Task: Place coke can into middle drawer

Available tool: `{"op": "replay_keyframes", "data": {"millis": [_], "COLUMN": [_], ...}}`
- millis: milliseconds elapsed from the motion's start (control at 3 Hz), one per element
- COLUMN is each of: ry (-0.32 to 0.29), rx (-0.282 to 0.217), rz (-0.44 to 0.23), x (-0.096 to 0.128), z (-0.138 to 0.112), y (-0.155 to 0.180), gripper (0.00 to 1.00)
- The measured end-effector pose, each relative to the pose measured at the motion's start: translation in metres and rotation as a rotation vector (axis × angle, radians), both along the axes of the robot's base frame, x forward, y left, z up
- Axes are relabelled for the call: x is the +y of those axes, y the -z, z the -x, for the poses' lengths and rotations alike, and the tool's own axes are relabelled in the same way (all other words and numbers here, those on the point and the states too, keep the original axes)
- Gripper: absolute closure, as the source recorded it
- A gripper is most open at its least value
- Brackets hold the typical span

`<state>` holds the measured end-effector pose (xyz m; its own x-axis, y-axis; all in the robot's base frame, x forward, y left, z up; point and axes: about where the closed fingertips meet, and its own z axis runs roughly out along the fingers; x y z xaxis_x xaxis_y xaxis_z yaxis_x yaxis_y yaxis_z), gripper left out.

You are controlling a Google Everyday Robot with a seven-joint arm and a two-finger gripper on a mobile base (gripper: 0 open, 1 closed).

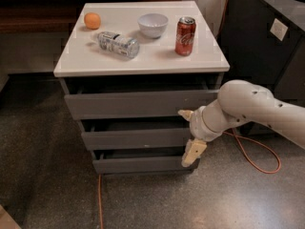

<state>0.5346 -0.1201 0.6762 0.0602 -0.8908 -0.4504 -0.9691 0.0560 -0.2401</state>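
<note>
The red coke can (185, 36) stands upright on the white cabinet top (143, 61), near its right edge. The middle drawer (136, 138) is the second grey front below the top; it looks pushed in, and its inner tray is hidden. My gripper (189, 133) is open and empty at the right end of the middle drawer front. One finger (185, 113) sits near that drawer's upper edge and the other finger (193, 151) near its lower edge. The can is well above the gripper and apart from it.
On the top there are also a clear plastic bottle (118, 44) lying on its side, a white bowl (153, 25) and an orange (92, 20). The taller first drawer (138, 104) and lowest drawer (140, 164) are pushed in. A dark cabinet (259, 46) stands to the right, and an orange cable (259, 163) lies on the floor.
</note>
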Motion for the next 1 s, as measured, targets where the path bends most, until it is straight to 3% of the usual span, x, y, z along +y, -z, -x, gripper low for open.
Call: {"op": "replay_keyframes", "data": {"millis": [1000], "ry": [-0.064], "rx": [-0.048], "rz": [0.02], "x": [0.006], "z": [-0.071], "y": [0.121], "gripper": [0.0]}}
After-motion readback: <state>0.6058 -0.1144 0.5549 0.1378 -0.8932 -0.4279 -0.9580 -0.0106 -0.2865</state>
